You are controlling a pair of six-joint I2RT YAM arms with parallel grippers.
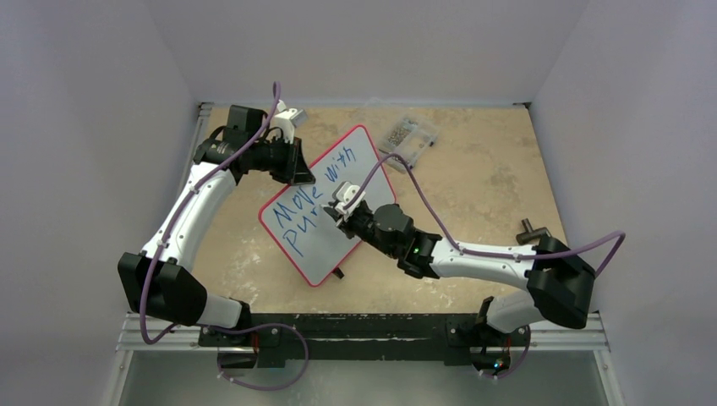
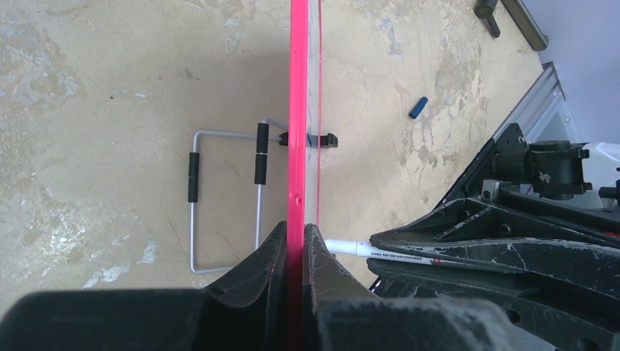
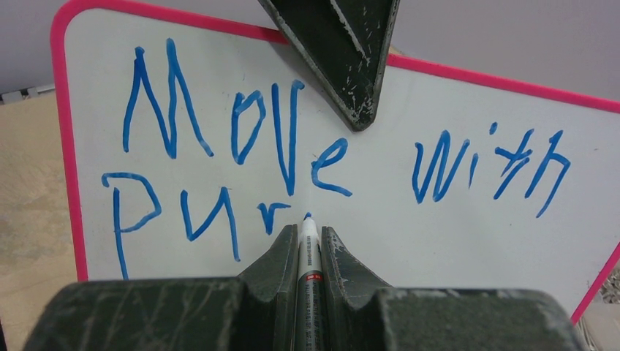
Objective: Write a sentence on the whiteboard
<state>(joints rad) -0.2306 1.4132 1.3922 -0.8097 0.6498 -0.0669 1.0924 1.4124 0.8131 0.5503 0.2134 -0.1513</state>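
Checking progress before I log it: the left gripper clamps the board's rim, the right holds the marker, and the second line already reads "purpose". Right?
Not quite. The right wrist view shows the sentence's second line reads only "Pur" so far, marker tip at the next letter. The rest is right.

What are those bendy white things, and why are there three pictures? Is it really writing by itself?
Those are two robot arms bolted to the edge of a table. One picture looks down from above. The other two come from little cameras on each arm's wrist, so you see its own black fingers up close.

The left gripper is pinched shut on the whiteboard, on its red rim, holding it up on its edge. The right gripper is shut on a marker, with the tip at the board.

The sentence in blue so far says "Move with" and, underneath, "Pur", with a new stroke just started.

On the table there is also a clear box of small parts, a blue pen cap and a wire stand beside the board.
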